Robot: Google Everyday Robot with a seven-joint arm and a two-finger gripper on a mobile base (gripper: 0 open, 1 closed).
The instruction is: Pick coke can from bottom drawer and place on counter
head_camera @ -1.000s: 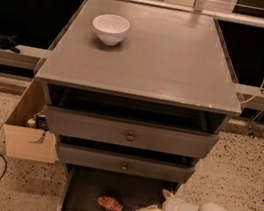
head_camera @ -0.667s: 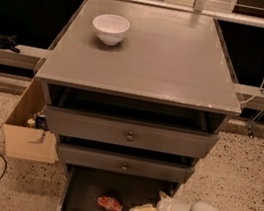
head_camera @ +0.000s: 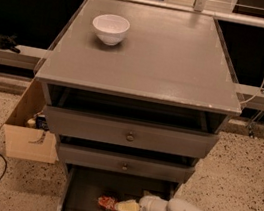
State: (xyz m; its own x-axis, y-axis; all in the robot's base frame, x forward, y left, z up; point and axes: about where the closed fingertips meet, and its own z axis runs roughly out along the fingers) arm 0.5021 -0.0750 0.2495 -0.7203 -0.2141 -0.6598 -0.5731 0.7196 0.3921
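In the camera view, the small red aluminium coke can [head_camera: 106, 203] is apparently lying on its side on the dark floor of the open grey bottom drawer [head_camera: 86, 187]. The pale two-finger gripper [head_camera: 127, 206] is sitting against the can's right end; it is spread fully open. The approach seems to be under way. Next comes a firm pinch, then a lift past the upper drawers onto the flat grey counter [head_camera: 170, 58]. Showing: one can, one white bowl [head_camera: 110, 28], three drawers.

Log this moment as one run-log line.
gripper: inside bottom drawer, beside coke can | coke can: on drawer floor, not yet lifted | counter: white bowl on it
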